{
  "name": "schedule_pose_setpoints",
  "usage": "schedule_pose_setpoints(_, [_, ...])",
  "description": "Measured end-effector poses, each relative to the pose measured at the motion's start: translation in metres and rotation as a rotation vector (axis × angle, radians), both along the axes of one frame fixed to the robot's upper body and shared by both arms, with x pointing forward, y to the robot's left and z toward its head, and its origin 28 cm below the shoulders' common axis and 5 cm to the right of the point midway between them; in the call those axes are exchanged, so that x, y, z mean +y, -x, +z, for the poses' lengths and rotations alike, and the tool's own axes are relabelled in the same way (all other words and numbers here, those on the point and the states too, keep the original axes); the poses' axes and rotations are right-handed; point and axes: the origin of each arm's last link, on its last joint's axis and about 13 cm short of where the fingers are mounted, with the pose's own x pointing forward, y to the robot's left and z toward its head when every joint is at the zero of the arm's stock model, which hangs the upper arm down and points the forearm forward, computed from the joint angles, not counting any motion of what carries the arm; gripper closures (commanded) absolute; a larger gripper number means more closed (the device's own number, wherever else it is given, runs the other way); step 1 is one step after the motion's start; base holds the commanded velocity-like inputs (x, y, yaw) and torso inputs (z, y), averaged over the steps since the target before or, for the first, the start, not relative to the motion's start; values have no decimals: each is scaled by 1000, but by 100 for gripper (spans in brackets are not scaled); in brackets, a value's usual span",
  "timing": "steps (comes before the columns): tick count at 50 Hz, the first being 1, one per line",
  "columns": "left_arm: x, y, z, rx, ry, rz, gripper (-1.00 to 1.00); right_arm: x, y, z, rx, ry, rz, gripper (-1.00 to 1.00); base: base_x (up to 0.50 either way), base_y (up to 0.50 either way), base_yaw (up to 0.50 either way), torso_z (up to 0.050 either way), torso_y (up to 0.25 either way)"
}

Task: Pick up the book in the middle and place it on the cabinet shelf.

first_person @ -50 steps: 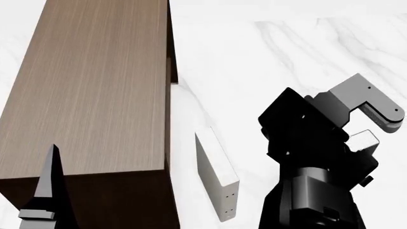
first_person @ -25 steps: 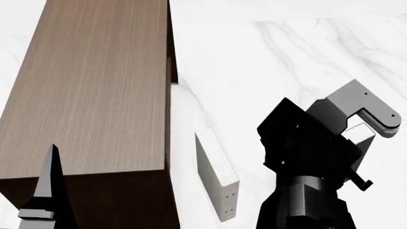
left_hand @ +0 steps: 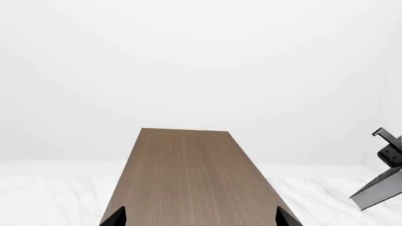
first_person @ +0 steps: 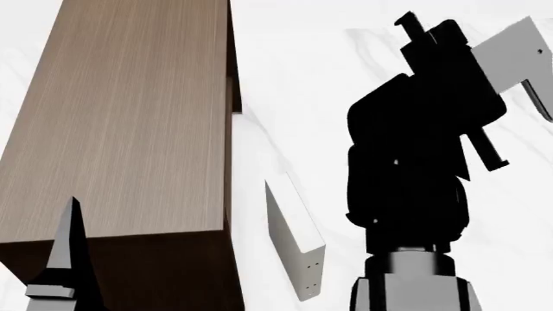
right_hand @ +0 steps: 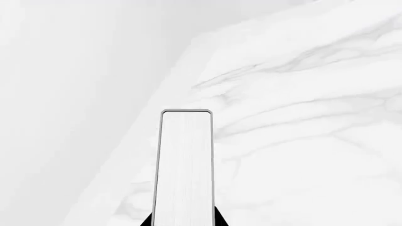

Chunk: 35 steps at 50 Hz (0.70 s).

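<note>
Book position: clamped between the fingers of the right gripper, held edge-on in the right wrist view with white page edges facing the camera, above the white marble table. In the head view the grey cover shows at 2 o'clock, raised clear of the table, beyond the black right arm.

Cabinet shelf: occupies the 9 to 11 o'clock sector, its flat top bare.

Cream-white book: stands on edge on the table at 6 o'clock, just beside the cabinet.

Left gripper: fingers spread apart, holding nothing, over the cabinet top.
</note>
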Motion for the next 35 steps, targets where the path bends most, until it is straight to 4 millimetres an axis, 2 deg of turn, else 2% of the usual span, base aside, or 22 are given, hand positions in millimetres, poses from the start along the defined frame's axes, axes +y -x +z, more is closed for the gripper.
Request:
schedule_pose_setpoints(9, [0, 0, 0, 2, -3, 0, -100, 16, 7, 41, -287, -96, 126, 100, 0, 0, 0, 0, 2])
schedule_pose_setpoints(17, [0, 0, 1, 1, -3, 1, -100, 34, 17, 74, -465, -182, 294, 100, 0, 0, 0, 0, 0])
schedule_pose_setpoints(26, [0, 0, 1, 2, -2, 2, -100, 53, 31, 103, -563, -272, 503, 100, 0, 0, 0, 0, 2])
schedule_pose_setpoints(35, [0, 0, 1, 2, -1, 2, -100, 69, 45, 120, -591, -323, 680, 100, 0, 0, 0, 0, 1])
